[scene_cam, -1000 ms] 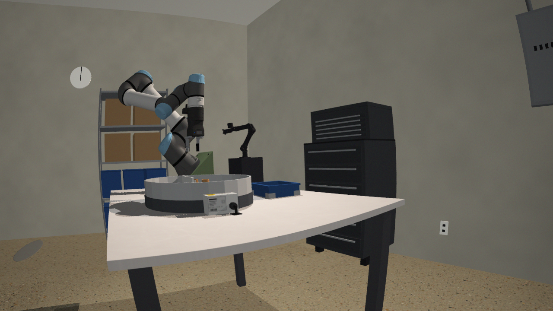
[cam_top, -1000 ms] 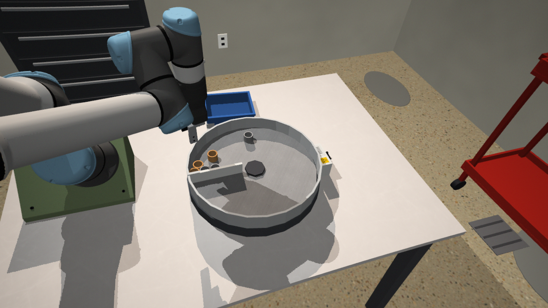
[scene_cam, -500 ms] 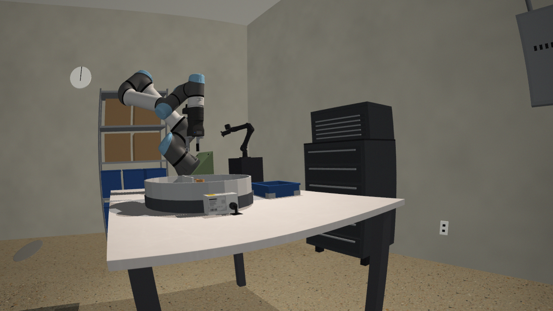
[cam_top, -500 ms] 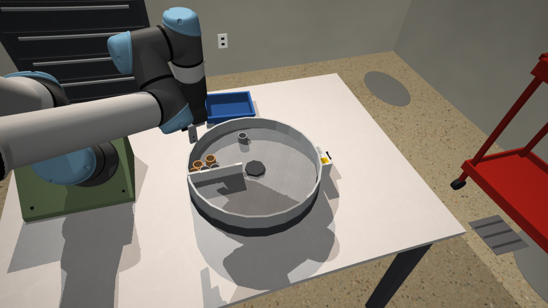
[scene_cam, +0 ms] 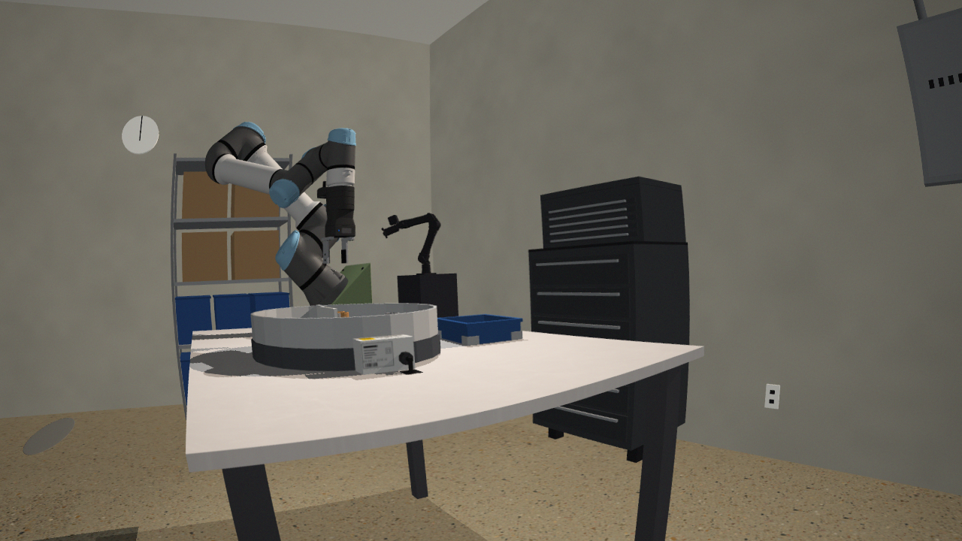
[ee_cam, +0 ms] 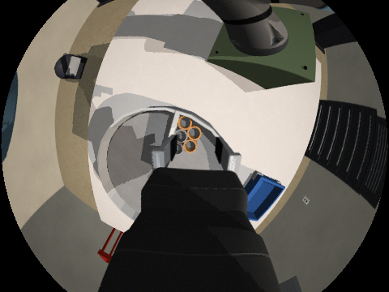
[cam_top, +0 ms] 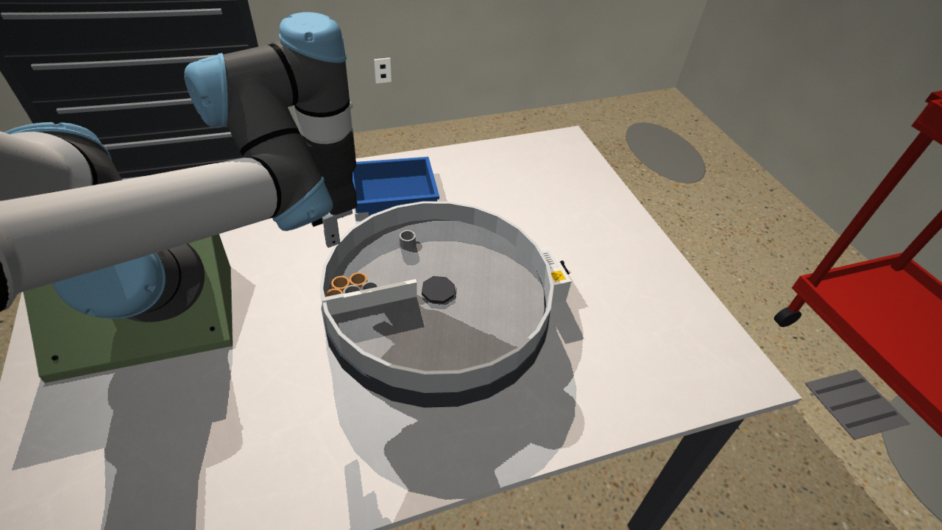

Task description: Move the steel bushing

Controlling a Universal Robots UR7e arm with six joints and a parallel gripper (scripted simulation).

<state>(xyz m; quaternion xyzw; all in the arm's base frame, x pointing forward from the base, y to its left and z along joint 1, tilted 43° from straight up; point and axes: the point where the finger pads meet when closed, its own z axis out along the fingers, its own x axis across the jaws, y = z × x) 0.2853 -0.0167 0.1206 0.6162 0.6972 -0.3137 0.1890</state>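
- Label: one pale plate with dark print and a barcode-like block, on the white box [cam_top: 558,284] [scene_cam: 385,355] at the turntable [cam_top: 438,383] [scene_cam: 302,333] [ee_cam: 104,158]; lettering too small to read.
- Sticker: one, yellow with a black mark [cam_top: 558,275], on the box's top.
- Claw: my gripper [cam_top: 346,232] [scene_cam: 334,261] [ee_cam: 196,143], one, fully open, fingers pointing down; grasping nothing, touching nothing, raised above the turntable's rim.
- Steel bushings: three seen, all on the turntable. One [cam_top: 407,240] stands alone on the crate side; two [cam_top: 351,290] [ee_cam: 181,135] are by the divider [cam_top: 378,306] [scene_cam: 326,310] [ee_cam: 174,123], close to the copper-coloured sleeves. Which of the three is meant for moving, I cannot tell.
- Pose of same: upright, long axis vertical, open end up; the lone one is hidden from my wrist view.
- Copper-coloured sleeves [cam_top: 358,279] [ee_cam: 194,132]: three, upright, clustered beside the divider.
- Crate [cam_top: 395,186] [scene_cam: 481,329] [ee_cam: 265,196]: one, blue, open-topped, on the table [cam_top: 625,316] [scene_cam: 538,363] [ee_cam: 259,122] near the turntable; no bushing seen inside.
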